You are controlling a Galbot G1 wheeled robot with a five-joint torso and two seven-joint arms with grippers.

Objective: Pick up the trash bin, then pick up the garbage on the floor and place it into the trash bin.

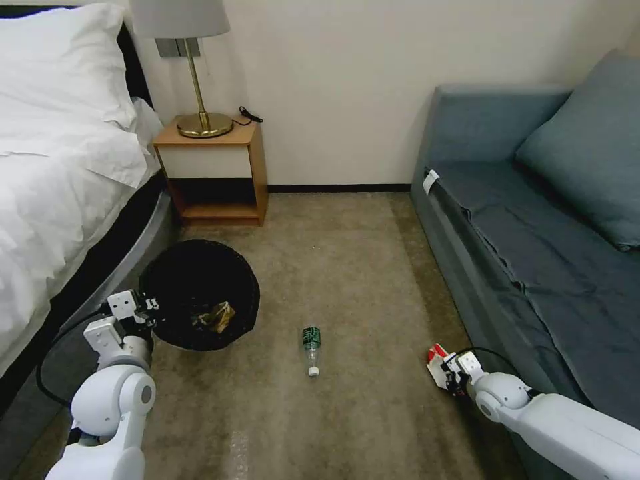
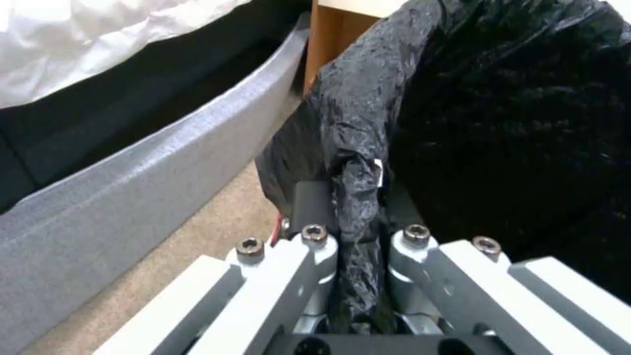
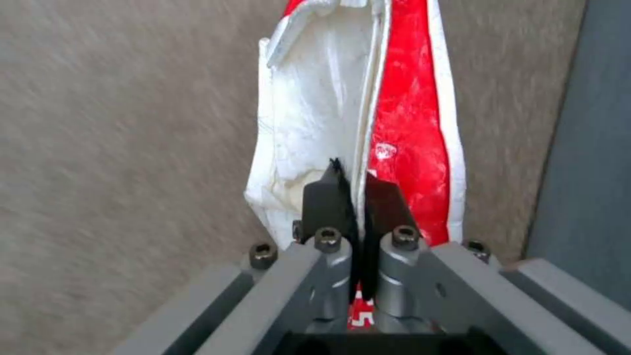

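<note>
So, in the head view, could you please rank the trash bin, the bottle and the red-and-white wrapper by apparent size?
1. trash bin, by far the largest.
2. bottle.
3. red-and-white wrapper: partly hidden by the right end effector, so only roughly smaller.

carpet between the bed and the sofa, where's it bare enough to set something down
Bare carpet runs from the nightstand and wall down to the bottle, and again below the bottle between both arms. It is crowded by the bed, where the left gripper clamps the trash bin rim, and by the sofa, where the right gripper pinches the red-and-white wrapper.
</note>
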